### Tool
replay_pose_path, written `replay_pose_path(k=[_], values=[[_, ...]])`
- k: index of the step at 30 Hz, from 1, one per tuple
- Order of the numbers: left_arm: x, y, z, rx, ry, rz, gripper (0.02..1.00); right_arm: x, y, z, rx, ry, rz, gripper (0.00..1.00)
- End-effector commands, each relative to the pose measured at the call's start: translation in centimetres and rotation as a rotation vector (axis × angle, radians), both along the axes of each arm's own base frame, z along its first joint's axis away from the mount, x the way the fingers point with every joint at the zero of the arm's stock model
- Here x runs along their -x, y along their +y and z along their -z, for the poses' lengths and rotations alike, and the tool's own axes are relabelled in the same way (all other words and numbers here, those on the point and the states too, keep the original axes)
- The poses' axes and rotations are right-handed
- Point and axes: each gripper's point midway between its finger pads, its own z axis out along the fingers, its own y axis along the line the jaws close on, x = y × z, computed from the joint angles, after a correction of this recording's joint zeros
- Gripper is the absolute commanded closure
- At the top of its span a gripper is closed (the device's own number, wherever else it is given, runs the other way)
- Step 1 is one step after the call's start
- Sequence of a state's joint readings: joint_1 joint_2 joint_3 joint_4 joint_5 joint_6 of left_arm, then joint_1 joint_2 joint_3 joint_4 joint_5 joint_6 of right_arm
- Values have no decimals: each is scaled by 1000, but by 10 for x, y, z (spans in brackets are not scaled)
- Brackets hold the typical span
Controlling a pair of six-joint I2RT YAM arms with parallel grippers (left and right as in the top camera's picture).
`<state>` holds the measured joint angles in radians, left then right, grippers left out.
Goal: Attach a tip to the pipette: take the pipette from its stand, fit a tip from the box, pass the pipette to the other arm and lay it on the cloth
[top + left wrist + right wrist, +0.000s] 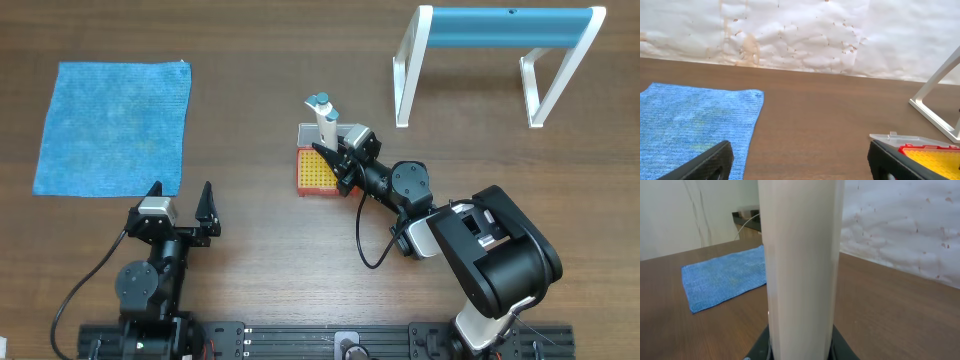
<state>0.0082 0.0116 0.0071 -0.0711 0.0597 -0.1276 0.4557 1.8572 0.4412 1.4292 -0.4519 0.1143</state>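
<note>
Top view, pipette upright in right claw, near tip box

The left arm is kept folded close above its base, with the wrist drawn back and the forearm held low. The left gripper is pointed away from the base, and its two fingers are spread wide apart. The right arm is stretched out from its base on a slant toward the middle, bent at the elbow, with the wrist carried far forward. The right gripper is closed around the pipette, whose white body is clasped between the dark fingers.
</note>
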Motion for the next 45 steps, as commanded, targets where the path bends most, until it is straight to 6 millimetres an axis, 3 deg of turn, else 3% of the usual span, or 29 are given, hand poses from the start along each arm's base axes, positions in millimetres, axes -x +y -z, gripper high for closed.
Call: replay_pose_path(k=[1, 4, 29, 45], values=[[0, 2, 1, -10, 1, -7, 150, 5, 3, -5, 3, -24, -22, 923], [0, 2, 1, -10, 1, -7, 150, 12, 8, -4, 5, -24, -66, 923], [0, 2, 1, -10, 1, -7, 150, 12, 7, 10, 31, 9, -63, 923], [0, 2, 1, -10, 1, -7, 150, 10, 8, 7, 26, 1, -63, 923]])
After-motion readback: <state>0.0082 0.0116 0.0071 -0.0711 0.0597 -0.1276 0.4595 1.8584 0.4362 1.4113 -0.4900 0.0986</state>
